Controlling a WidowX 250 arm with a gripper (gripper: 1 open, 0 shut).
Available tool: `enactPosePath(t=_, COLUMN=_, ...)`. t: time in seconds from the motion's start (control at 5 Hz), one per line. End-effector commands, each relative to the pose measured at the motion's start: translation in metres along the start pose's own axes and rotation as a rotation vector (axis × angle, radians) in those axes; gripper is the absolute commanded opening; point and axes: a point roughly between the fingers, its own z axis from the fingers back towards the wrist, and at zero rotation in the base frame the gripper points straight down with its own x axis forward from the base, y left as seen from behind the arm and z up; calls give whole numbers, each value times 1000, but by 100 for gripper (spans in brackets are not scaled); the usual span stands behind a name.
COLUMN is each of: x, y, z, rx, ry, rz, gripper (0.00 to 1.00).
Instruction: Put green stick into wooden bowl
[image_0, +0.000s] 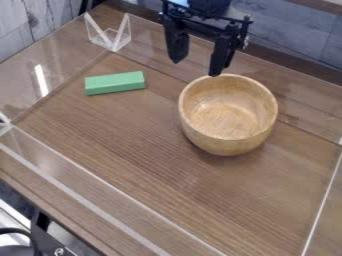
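Closest to you, a clear plastic wall (160, 215) runs diagonally across the lower part of the view, edging the dark wood-grain table (134, 130); below it, at the bottom left corner, some dark hardware shows, too cropped to identify. Moving back, you meet the wooden bowl (229, 113) right of centre, upright on the table, its hollow bare. Left of it and well apart lies the green stick (115, 84), flat on the table, its long side running nearly left to right with a slight tilt. Farther back, your gripper (197, 62) hangs over the table just behind the bowl's far rim, pointing down, its two black fingers (175, 45) spread wide with nothing between them. At the far left a small clear plastic piece (107, 35) stands near the back wall.
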Motion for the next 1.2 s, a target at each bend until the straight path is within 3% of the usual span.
enactPosePath(t=0.0, x=4, y=15, z=-6, rx=5, ry=18, rz=-111, gripper=100)
enactPosePath(t=0.2, x=7, y=41, z=-9, rx=18, ry=24, rz=-278, gripper=100)
enactPosePath(t=0.4, x=1, y=64, z=-7, rx=35, ry=23, rz=-407, gripper=100)
enactPosePath(t=0.6, x=-3, y=82, z=-5, rx=53, ry=17, rz=-485, gripper=100)
enactPosePath(t=1.0, x=4, y=126, z=-2, rx=72, ry=25, rz=-556, gripper=100)
